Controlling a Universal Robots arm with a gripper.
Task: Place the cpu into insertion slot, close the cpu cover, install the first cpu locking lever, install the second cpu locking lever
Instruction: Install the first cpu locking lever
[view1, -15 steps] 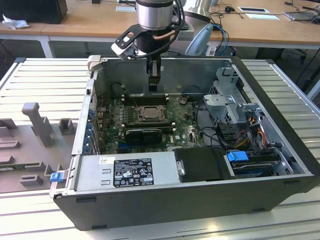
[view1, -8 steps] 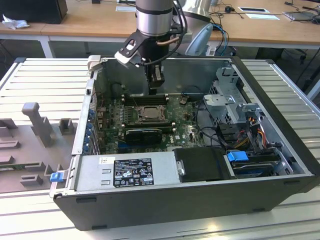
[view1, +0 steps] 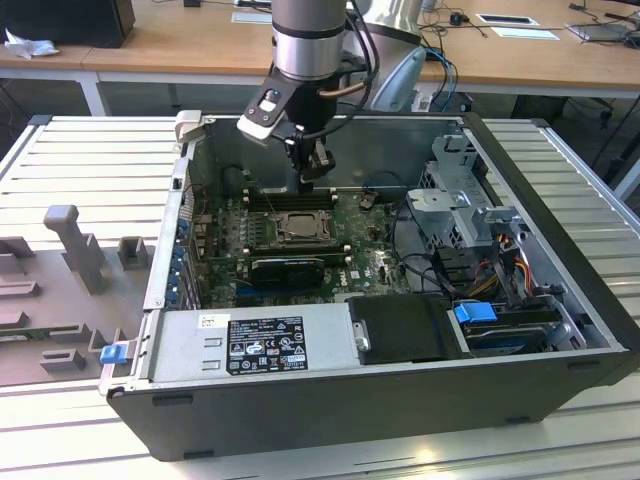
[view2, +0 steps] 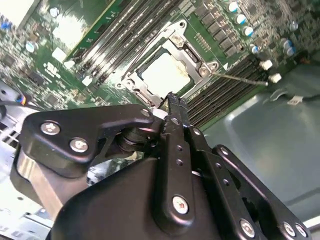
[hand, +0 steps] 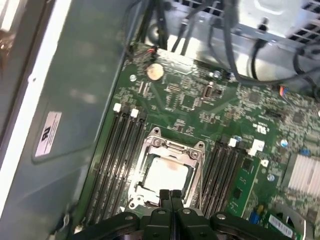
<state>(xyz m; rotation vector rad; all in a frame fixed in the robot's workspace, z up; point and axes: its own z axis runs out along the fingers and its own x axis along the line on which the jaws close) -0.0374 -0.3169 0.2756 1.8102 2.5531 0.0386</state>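
Gripper (view1: 312, 182), fingertips (hand: 164, 196) together and empty, is hovering at twelve o'clock of the insertion slot (view1: 298, 228) in the exterior view, the cpu (hand: 167, 175) sitting under its lowered cpu cover (hand: 172, 146), the locking lever (view2: 240, 78) seemingly needing a steady push.

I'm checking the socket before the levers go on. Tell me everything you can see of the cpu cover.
The cpu cover is a thin silvery-grey metal frame with a square central window, lying flat on the green board between rows of long memory slots. The pale metal top of the cpu shows through the window. In the first wrist view the gripper, fingers together, hangs just over its edge; contact cannot be told.
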